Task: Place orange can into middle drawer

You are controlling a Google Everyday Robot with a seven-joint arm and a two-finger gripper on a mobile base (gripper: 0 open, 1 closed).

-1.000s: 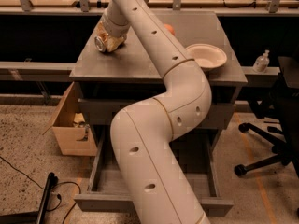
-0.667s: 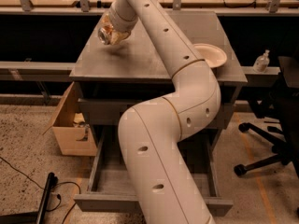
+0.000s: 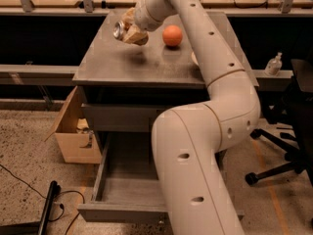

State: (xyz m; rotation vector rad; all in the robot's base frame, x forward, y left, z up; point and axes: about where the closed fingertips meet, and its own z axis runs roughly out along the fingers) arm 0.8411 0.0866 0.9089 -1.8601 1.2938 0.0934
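My gripper [image 3: 128, 29] is up above the left part of the cabinet top [image 3: 112, 62], shut on the orange can [image 3: 120, 29]. The can lies sideways in the fingers, its shiny metal end pointing left, clear of the surface with its shadow below. The middle drawer [image 3: 124, 192] stands pulled open low at the front of the cabinet, its grey floor bare; my arm hides its right part. The round orange fruit [image 3: 172, 35] sits on the cabinet top to the right of the gripper.
A closed upper drawer front [image 3: 117, 117] sits under the top. An open cardboard box [image 3: 73, 131] stands on the floor at the left. A black office chair [image 3: 288, 131] is at the right, a small bottle [image 3: 274, 63] behind it. Cables [image 3: 29, 190] lie on the floor.
The gripper has lifted the can off the cabinet top and carried it up and to the right. The arm has swung, uncovering the orange fruit and hiding the white bowl.
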